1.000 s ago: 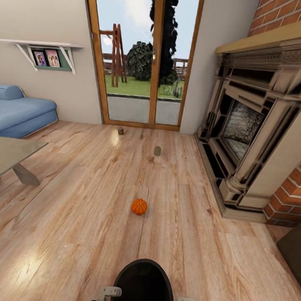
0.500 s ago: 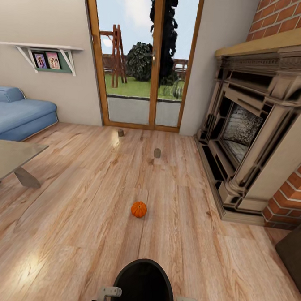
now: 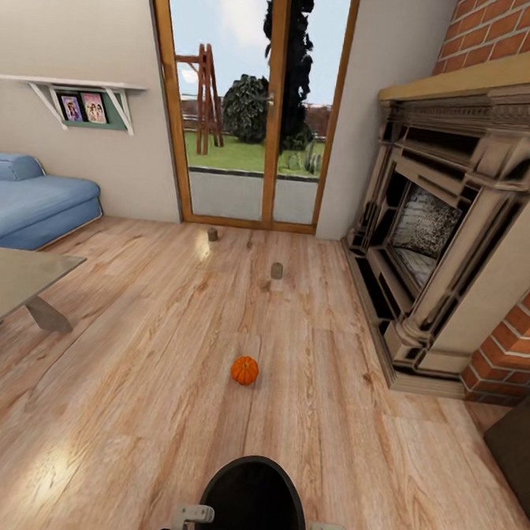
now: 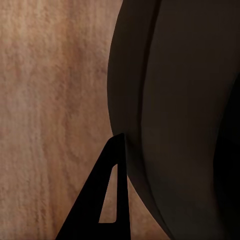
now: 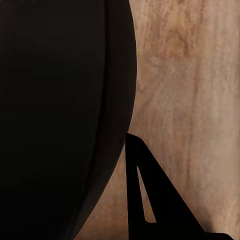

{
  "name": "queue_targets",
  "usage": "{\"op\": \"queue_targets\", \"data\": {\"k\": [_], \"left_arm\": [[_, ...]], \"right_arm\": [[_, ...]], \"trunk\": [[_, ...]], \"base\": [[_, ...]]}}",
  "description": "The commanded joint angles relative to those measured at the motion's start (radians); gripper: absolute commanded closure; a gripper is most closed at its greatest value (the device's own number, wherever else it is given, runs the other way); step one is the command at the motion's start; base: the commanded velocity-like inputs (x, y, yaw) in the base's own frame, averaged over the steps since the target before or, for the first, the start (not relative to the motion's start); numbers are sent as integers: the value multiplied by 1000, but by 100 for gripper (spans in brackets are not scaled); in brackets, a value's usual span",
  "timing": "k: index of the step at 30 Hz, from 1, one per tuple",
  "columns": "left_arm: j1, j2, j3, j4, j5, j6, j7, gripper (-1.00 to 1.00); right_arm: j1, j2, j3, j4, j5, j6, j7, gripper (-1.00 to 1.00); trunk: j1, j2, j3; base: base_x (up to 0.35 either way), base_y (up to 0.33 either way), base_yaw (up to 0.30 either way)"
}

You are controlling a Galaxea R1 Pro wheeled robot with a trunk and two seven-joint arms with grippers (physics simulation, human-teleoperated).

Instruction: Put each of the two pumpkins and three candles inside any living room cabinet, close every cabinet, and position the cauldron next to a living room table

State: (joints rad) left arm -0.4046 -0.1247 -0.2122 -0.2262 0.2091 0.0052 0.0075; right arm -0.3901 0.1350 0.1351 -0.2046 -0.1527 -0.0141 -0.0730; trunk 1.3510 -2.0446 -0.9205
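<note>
A small orange pumpkin (image 3: 244,369) lies on the wood floor straight ahead of my base (image 3: 255,497). Farther on stand two stubby grey-brown candles, one (image 3: 276,270) mid-floor and another (image 3: 213,234) near the glass door. The cabinet is out of view; the cauldron is at the bottom centre, between my grippers. In the left wrist view one dark triangular finger (image 4: 85,225) hangs beside the dark cauldron, above bare floor. The right wrist view has the same, one finger (image 5: 170,215) next to the cauldron. Neither view tells how the jaws stand.
A grey table (image 3: 15,275) juts in at the left, with a blue sofa (image 3: 32,201) behind it. A large stone fireplace (image 3: 449,230) lines the right side. A dark object (image 3: 517,453) sits at the right edge. The glass door (image 3: 256,106) closes the far end.
The whole picture has slid down a few pixels, so the camera has moved slightly. The pumpkin and both candles keep their places on the floor.
</note>
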Motion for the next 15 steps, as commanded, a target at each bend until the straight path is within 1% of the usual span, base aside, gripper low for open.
{"op": "queue_targets", "data": {"k": [1,15], "left_arm": [[0,0,-7,2,10,0,2,100],[0,0,-7,2,10,-1,2,100]], "right_arm": [[-1,0,8,-4,-5,-1,-5,100],[-1,0,8,-4,-5,-3,-5,100]], "trunk": [[0,0,-1],[0,0,-1]], "base": [[0,0,0],[0,0,0]]}}
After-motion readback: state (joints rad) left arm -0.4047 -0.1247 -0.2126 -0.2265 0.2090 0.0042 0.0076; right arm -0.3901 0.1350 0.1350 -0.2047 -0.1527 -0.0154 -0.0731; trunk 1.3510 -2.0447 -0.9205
